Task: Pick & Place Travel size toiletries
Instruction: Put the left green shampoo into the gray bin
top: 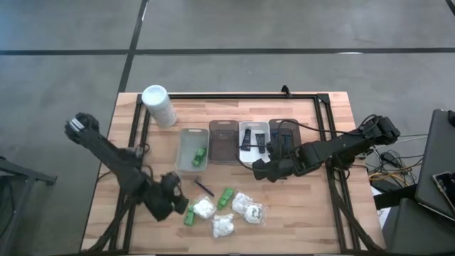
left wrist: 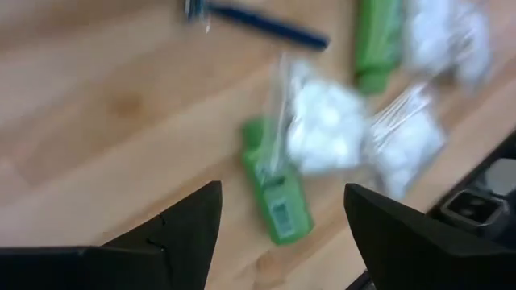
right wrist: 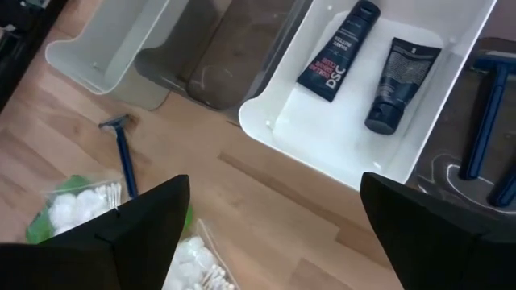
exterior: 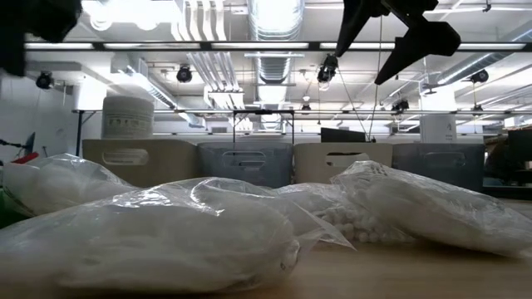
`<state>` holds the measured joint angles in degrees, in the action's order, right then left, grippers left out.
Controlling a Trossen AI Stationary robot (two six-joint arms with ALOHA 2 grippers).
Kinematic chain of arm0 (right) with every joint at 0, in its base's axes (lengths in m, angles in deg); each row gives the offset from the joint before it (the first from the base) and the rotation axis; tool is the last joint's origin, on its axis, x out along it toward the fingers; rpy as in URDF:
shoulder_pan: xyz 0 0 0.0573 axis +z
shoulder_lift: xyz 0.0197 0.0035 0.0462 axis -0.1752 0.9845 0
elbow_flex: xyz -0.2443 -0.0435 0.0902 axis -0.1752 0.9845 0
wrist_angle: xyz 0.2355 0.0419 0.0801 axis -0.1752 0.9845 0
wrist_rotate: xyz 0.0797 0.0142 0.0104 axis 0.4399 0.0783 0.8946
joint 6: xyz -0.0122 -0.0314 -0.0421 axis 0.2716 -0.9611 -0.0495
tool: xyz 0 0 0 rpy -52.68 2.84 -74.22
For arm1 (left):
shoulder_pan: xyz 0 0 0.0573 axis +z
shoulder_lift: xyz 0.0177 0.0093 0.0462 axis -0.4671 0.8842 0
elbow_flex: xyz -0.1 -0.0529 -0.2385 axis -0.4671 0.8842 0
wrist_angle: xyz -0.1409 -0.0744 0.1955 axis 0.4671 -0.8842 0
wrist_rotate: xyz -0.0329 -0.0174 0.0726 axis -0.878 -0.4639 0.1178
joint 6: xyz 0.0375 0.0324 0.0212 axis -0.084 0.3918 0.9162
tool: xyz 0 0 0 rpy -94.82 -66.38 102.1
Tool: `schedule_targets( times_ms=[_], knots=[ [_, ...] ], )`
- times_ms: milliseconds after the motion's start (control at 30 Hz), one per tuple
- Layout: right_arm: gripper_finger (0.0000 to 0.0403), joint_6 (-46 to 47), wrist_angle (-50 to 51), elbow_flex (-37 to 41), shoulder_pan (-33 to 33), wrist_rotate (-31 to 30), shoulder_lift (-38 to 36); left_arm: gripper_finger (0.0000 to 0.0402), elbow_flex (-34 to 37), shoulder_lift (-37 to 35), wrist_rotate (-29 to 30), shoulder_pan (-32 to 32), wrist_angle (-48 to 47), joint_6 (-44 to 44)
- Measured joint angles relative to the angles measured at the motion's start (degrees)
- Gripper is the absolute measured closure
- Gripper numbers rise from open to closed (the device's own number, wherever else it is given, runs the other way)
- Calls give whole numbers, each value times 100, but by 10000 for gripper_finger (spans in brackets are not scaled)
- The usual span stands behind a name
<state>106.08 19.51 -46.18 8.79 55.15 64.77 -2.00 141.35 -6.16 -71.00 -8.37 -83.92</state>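
Near the table's front edge lie four white crinkly packets [top: 248, 208] [top: 204, 208] [top: 224, 225], two green bottles [top: 190, 213] [top: 225, 198] and a slim dark razor [top: 205, 187]. My left gripper [top: 173, 195] hovers open to the left of this pile; in its wrist view a green bottle [left wrist: 278, 193] lies ahead between the fingers, partly under a packet [left wrist: 322, 133]. My right gripper [top: 261, 171] is open above the table in front of the trays. Two black tubes [right wrist: 339, 48] [right wrist: 401, 80] lie in the white tray [right wrist: 274, 121]. Razors [right wrist: 484, 121] lie in the dark tray on the right, and a green bottle [top: 200, 155] in the leftmost tray.
Four trays [top: 222, 142] stand in a row across the middle of the table. A tall white container [top: 159, 105] stands at the far left. A black frame [top: 234, 94] borders the table's far edge and sides. Bare wood lies between the trays and the pile.
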Motion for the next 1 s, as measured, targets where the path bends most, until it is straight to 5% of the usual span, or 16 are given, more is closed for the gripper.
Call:
schedule_targets(
  times_ms=[533,1000],
  knots=[
    [74,-399,229,0,40,197,2,136,-1132,2194,-366,-250,308,-415],
    [42,-482,601,0,218,196,7,145,-1204,2815,-523,-86,260,-426]
  ],
)
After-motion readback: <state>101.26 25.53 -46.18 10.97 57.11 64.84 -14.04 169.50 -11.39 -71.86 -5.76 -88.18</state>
